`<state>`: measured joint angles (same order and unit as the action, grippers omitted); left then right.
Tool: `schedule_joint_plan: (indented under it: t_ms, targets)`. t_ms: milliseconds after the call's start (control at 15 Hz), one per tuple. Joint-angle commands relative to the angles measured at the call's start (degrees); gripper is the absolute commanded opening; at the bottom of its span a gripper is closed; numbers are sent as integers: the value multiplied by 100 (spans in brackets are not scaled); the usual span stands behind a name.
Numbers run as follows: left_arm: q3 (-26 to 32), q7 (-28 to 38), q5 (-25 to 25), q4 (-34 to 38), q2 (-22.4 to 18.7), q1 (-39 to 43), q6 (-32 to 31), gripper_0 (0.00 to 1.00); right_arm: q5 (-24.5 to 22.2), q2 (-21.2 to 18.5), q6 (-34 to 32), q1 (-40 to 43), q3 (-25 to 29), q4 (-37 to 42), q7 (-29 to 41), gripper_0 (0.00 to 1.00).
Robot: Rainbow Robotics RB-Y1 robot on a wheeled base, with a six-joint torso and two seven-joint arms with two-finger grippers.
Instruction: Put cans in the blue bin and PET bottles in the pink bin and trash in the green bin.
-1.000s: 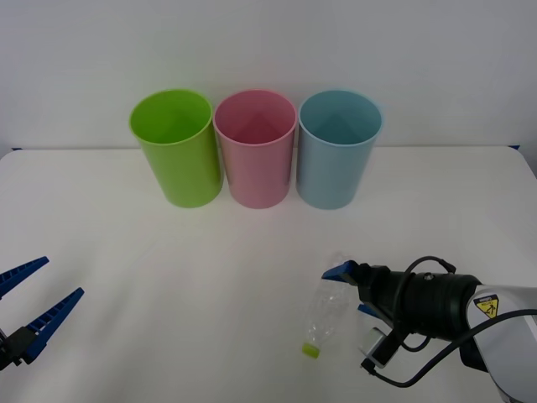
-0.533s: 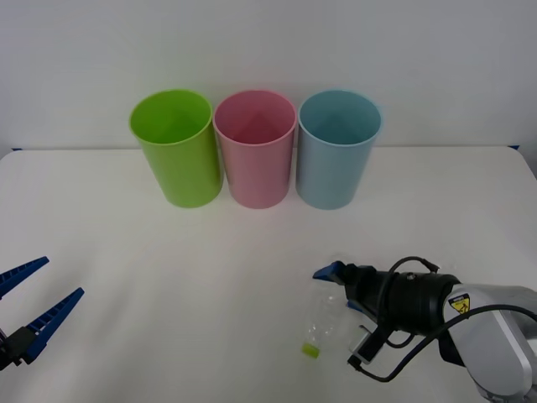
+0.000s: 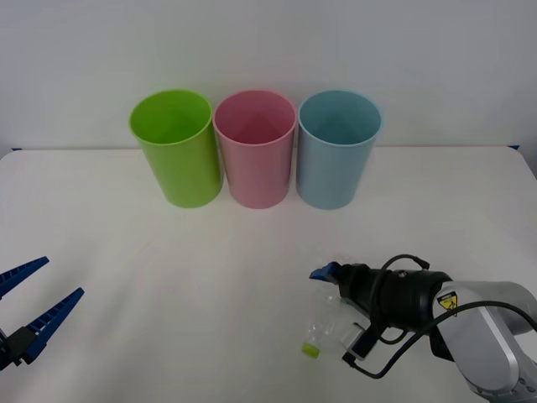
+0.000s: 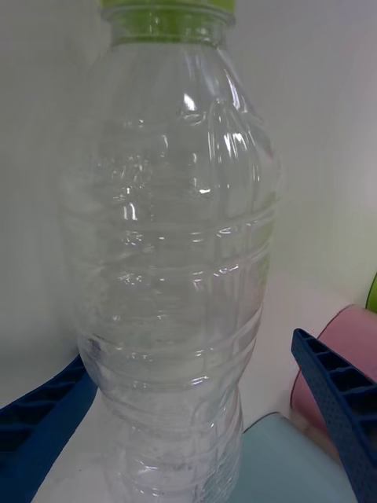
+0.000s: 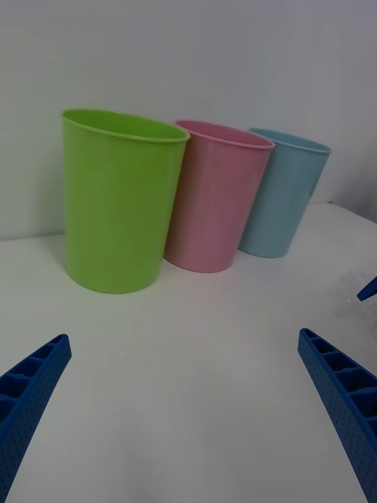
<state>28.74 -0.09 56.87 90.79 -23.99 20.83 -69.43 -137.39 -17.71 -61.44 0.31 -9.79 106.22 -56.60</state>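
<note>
Right gripper (image 3: 329, 290) reaches in low from the table's near right corner, slanting steeply down to the white table (image 3: 252, 252), pointing toward the robot's left; its blue fingers (image 4: 338, 393) stand spread on either side of the PET bottle (image 3: 320, 323), not pressed against it; the bottle lies on the table, lime-green cap toward the near edge, base toward the bins. Seen from the right wrist, the clear ribbed bottle (image 4: 177, 259) sits between the two parted fingers with a gap at the right side only, its cap at the far end; past it show part of the pink bin (image 4: 342, 354) and a pale blue surface. Left gripper (image 3: 29, 315) waits at the near left corner, fingers (image 5: 345, 393) released and wide apart, holding nothing. Along the far side stand the green bin (image 3: 176, 151), the pink bin and the blue bin (image 3: 337, 151) in a row, upright, close together; the left wrist view shows them from lower down, side on.
</note>
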Motion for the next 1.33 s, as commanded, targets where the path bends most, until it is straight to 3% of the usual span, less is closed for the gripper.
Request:
schedule_joint_plan:
  t_ms: [67, 733, 933, 1333]
  targets:
    - [0, 0, 0, 0, 0, 0, 0, 100, -25, 5, 0, 4, -5, 4, -18, 0]
    - [0, 0, 0, 0, 0, 0, 0, 100, 98, -4, 53, 13, 21, 4, -106, 0]
    - [0, 0, 0, 0, 0, 0, 0, 100, 476, -66, 44, 22, 144, 4, -62, 0]
    - [0, 0, 0, 0, 0, 0, 0, 100, 2128, -171, 44, 470, 847, 4, 0, 0]
